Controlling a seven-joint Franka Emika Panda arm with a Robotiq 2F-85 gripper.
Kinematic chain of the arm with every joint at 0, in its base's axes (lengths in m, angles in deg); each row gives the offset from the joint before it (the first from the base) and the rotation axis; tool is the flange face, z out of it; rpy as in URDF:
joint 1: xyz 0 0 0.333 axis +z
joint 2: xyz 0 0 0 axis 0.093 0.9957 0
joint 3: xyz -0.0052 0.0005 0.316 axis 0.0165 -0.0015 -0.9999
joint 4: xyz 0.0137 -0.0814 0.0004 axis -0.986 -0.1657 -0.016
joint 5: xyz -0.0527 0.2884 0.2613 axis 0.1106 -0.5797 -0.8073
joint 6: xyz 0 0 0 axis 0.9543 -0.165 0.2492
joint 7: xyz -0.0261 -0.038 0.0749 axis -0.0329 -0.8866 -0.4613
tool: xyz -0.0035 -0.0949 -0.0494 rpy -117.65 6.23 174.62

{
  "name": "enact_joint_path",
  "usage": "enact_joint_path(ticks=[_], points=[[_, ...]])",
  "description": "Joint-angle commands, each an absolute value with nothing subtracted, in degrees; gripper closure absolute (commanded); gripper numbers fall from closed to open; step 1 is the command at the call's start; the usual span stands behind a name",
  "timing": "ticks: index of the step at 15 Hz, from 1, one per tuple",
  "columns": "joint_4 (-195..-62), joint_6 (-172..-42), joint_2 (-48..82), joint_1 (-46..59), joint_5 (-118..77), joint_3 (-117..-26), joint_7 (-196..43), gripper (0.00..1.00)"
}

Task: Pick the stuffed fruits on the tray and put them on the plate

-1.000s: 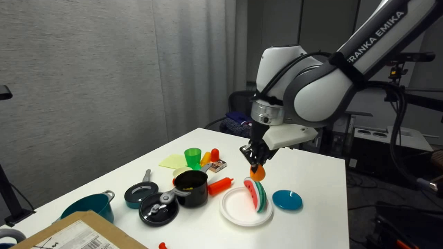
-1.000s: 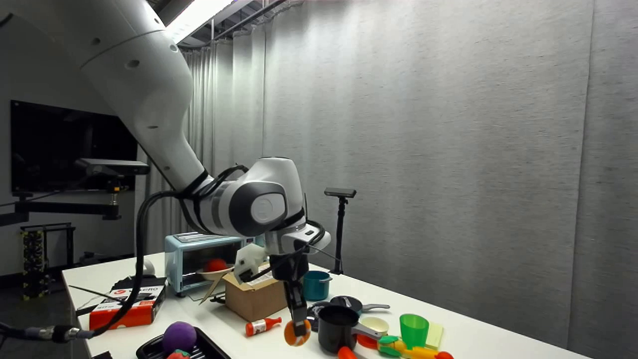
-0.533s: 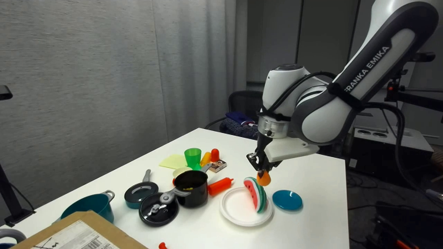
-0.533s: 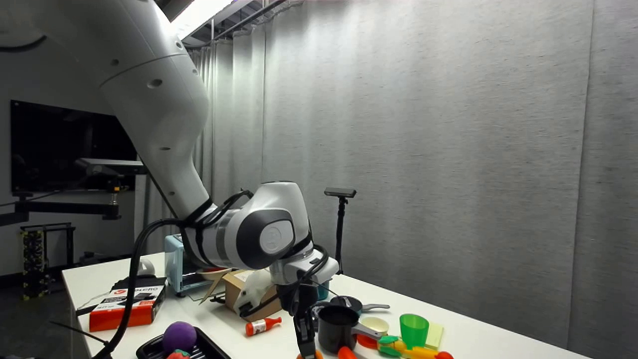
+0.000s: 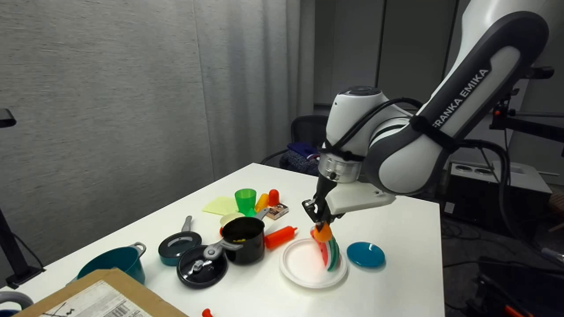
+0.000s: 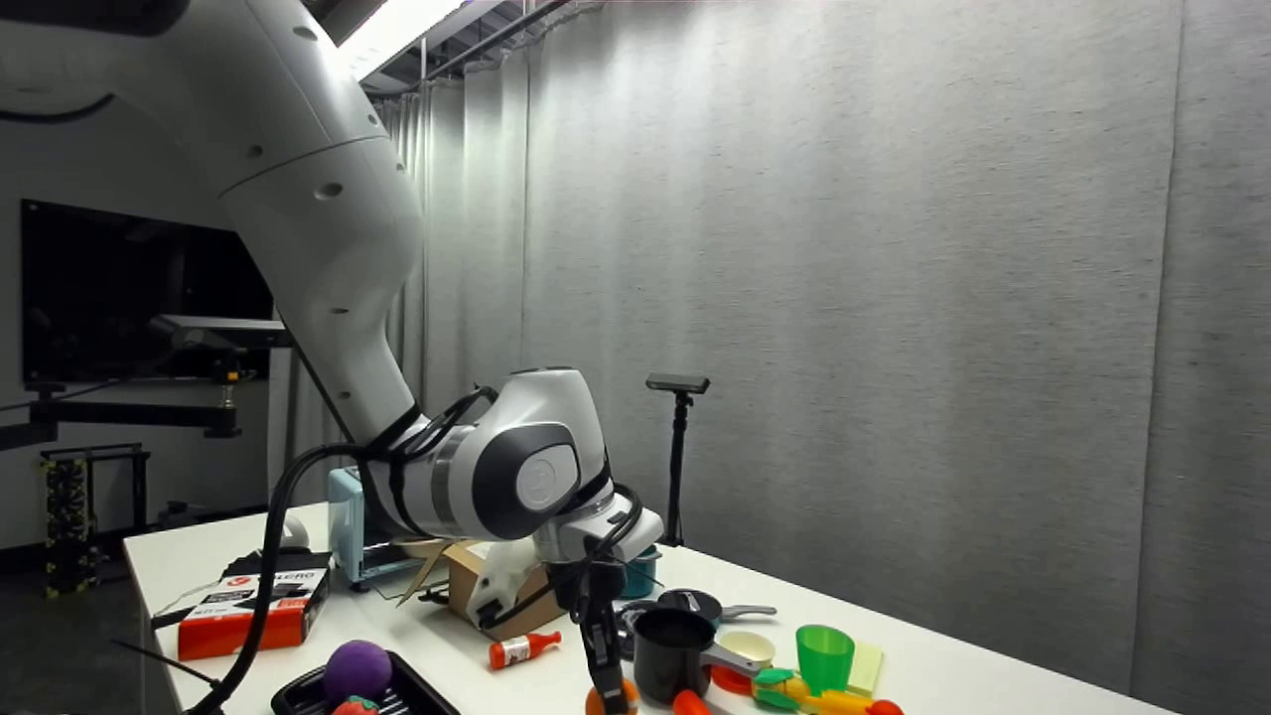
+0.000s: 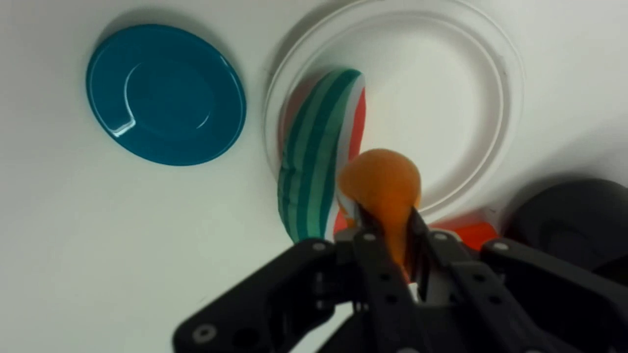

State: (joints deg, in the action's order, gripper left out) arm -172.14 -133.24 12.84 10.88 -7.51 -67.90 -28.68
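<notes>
Watermelon [image 7: 314,162] on plate [image 7: 431,98] (dish [image 7: 169,98] beside)

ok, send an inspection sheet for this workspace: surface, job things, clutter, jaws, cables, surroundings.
Surface: white tabletop.
Job things: watermelon plush on white plate; purple plush and red plush on black tray, which the frame cuts off.
Clutter: blue dish, black pot, red bottle, green cup.
Jaws: closed on orange plush near the watermelon plush; touching or not, can't tell.
Cables: black cable sags from the arm; contact with the tabletop unclear.
Surroundings: grey curtain, camera on a stand; people: nothing seen.
</notes>
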Motion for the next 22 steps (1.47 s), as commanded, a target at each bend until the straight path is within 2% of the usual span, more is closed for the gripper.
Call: enact_joint_path(ticks=[1,2,4,7,10,15,20,22], points=[[-171.5,-134.0,13.3,13.6,-7.6,-68.4,-27.9,0.61],[-172.2,-134.2,12.7,14.4,-7.3,-68.7,-27.6,0.59],[-173.7,-134.0,11.7,16.9,-5.4,-69.0,-26.0,0.46],[-175.7,-129.5,10.4,20.5,-3.2,-69.7,-23.3,0.21],[-176.4,-126.2,9.0,21.6,-2.8,-71.0,-19.7,0.01],[-176.3,-124.5,9.3,20.0,-5.5,-74.6,-19.3,0.00],[-175.6,-128.1,12.4,16.2,-24.8,-81.2,-34.3,0.00],[-174.2,-125.9,13.0,17.5,-22.5,-79.7,-34.4,0.00]])
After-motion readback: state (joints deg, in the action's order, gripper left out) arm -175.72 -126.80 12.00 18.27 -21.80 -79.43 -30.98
